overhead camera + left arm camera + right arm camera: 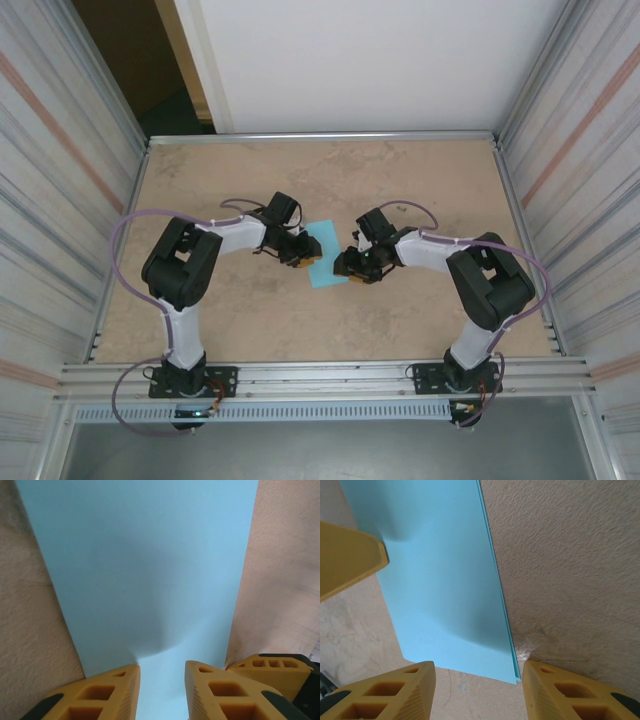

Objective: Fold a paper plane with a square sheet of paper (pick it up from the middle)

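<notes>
Now, your left end effector [162,666] part-open, tips on the blue paper [145,570], right end effector [477,664] released, straddling its corner

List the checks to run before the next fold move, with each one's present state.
1. Blue paper lies on the table between both tools: ok.
2. Left tool jaws parted over the paper: ok.
3. Right tool jaws parted, straddling the paper's corner: ok.
4. Paper's doubled edge lined up: ok.
5. Paper flat by left tool: not ok, slight bulge.
6. Tools clear of each other: ok.
</notes>
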`<state>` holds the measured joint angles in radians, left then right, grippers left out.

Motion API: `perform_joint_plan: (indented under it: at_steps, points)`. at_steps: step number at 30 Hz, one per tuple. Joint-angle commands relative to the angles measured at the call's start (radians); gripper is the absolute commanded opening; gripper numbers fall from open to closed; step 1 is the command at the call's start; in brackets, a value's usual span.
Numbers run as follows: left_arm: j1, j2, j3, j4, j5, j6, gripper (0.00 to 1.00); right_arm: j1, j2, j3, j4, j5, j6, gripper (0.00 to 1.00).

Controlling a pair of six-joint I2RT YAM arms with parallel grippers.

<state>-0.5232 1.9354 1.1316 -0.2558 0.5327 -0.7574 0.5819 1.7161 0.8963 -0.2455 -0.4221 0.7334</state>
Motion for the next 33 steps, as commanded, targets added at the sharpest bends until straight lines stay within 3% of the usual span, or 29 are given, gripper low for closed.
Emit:
perform_joint_plan:
  at_steps: [1,22,33]
  points:
    - [0.005,0.051,-0.04,-0.054,-0.052,0.0,0.31,0.02,0.012,-0.004,-0.033,0.004,0.013,0.49]
    - [0.009,0.059,-0.046,-0.046,-0.047,0.001,0.31,0.011,-0.008,-0.021,0.037,-0.064,0.038,0.46]
    - [0.011,0.063,-0.048,-0.043,-0.043,0.001,0.31,-0.026,-0.05,-0.043,0.078,-0.025,0.092,0.34]
